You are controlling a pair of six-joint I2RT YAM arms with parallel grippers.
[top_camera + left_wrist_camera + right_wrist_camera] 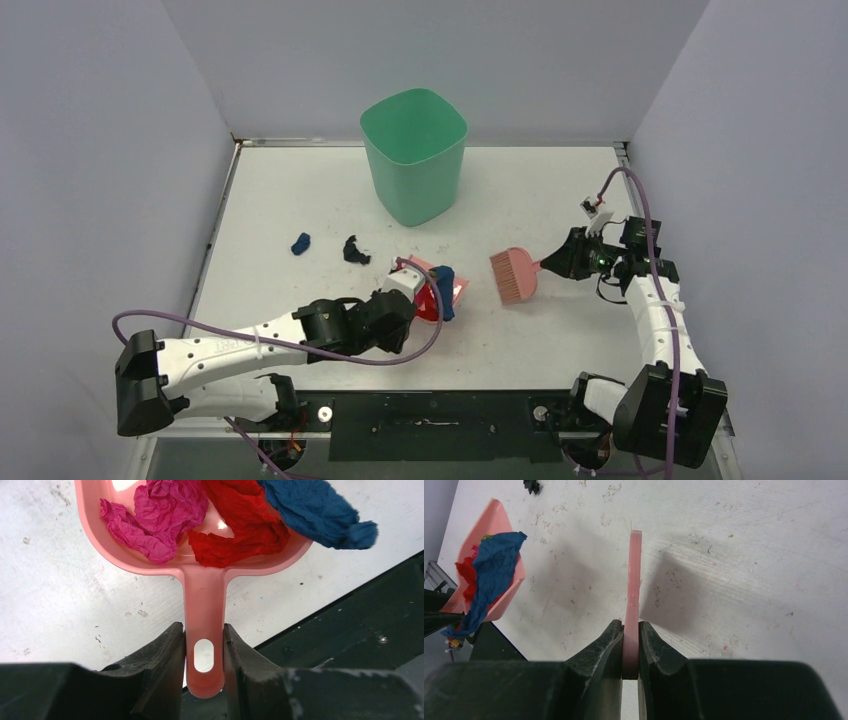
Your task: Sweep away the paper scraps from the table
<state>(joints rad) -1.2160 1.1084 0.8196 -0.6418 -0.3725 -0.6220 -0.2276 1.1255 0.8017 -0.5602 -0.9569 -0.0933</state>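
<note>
Pink dustpan [202, 605] with paper scraps [240, 535] in the left hand [203, 632]

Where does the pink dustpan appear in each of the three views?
Top external: the pink dustpan lies near the centre, in front of the green bin.
Left wrist: it fills the top centre, with its handle running down to the bottom edge.
Right wrist: it is at the upper left.
Shared landmark: the dark blue scrap hanging over its rim.

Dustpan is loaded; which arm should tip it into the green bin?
Left. The left gripper clamps the dustpan handle, paper scraps inside; the right gripper holds only the brush.
</note>
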